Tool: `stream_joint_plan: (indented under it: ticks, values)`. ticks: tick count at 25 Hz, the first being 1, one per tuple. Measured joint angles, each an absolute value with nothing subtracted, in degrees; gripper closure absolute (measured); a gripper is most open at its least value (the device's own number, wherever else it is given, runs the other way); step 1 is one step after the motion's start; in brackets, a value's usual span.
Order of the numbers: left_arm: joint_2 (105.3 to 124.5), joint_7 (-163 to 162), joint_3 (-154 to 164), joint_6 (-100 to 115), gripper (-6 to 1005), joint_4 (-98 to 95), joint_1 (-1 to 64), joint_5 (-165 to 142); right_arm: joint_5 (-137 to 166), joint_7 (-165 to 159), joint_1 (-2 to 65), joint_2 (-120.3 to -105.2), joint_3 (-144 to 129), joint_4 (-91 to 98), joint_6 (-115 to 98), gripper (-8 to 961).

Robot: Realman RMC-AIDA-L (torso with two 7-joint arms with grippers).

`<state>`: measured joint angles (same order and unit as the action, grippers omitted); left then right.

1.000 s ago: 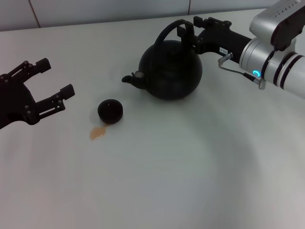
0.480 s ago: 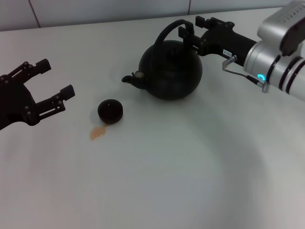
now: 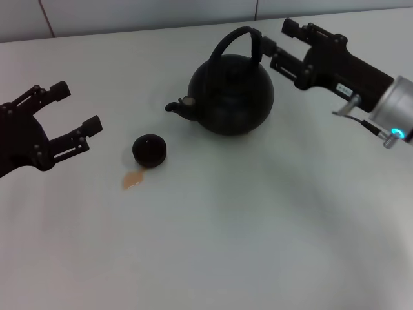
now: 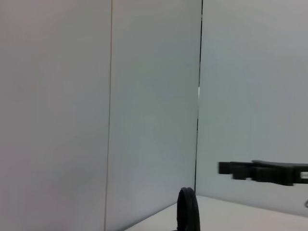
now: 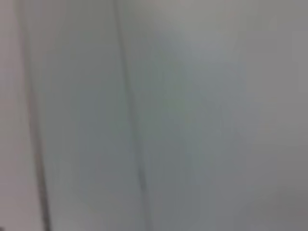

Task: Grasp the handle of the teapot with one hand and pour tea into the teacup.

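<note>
The right gripper [image 3: 279,44] hung above the far right part of the white table [image 3: 258,226], its two black fingers [image 3: 292,28] spread apart with nothing between them. The nearer fingertip stood just beside the handle [image 3: 236,40], on the handle's right side, and whether it touched the hoop could not be told. The handle lay outside the gap, to the left of the fingertips.

The teapot [image 3: 230,93] sat upright on the table toward the far edge, a little right of the middle, its arched handle standing up over the top and its short spout [image 3: 177,106] pointing left.

The left gripper [image 3: 68,110] hovered over the left side of the table, jaws wide apart and holding nothing. It was well apart from the teapot.

The teacup [image 3: 150,150] stood on the table between the left gripper and the teapot, nearer the front than the spout and just left of it, touching neither. A small puddle of tea [image 3: 131,180] lay on the table just in front of the cup, on its left.

In the left wrist view the handle [image 4: 188,209] showed edge-on and the right gripper's fingers [image 4: 240,169] reached in beside it against a plain panelled wall [image 4: 96,96].
</note>
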<state>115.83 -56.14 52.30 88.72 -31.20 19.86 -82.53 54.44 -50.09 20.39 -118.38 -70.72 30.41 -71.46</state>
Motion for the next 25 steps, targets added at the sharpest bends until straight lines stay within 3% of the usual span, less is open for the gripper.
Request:
stream_joint_plan:
  ticks: [1, 2, 4, 5, 10, 14, 25]
  values:
    - [115.83, -56.1, 52.3, 88.7, 140, -31.2, 19.9, -82.5, 54.4, -50.1, 20.4, -118.38, -70.7, 30.4, -71.5, 369]
    - [115.81, -58.7, 52.4, 89.2, 140, -31.7, 19.8, -82.5, 58.5, -50.4, 19.3, -117.15, -70.7, 31.9, -75.8, 369]
    - [115.67, -61.4, 52.6, 89.7, 140, -32.9, 19.3, -82.5, 60.5, -51.0, 18.9, -116.57, -70.7, 32.6, -77.2, 369]
    - [115.63, -61.8, 52.7, 90.0, 140, -33.2, 19.2, -82.5, 64.6, -53.8, 18.7, -115.27, -70.2, 33.8, -79.8, 369]
    - [114.73, -61.9, 52.6, 93.9, 140, -33.3, 18.1, -82.5, 74.2, -59.9, 20.1, -113.92, -66.4, 35.1, -87.4, 369]
    - [113.71, -62.4, 52.6, 98.7, 139, -33.4, 16.7, -82.5, 78.0, -62.0, 20.4, -114.05, -65.6, 36.5, -88.9, 369]
    - [113.58, -62.4, 52.9, 102.0, 140, -34.0, 13.1, -83.8, 85.7, -66.6, 21.1, -115.24, -65.6, 39.8, -89.2, 369]
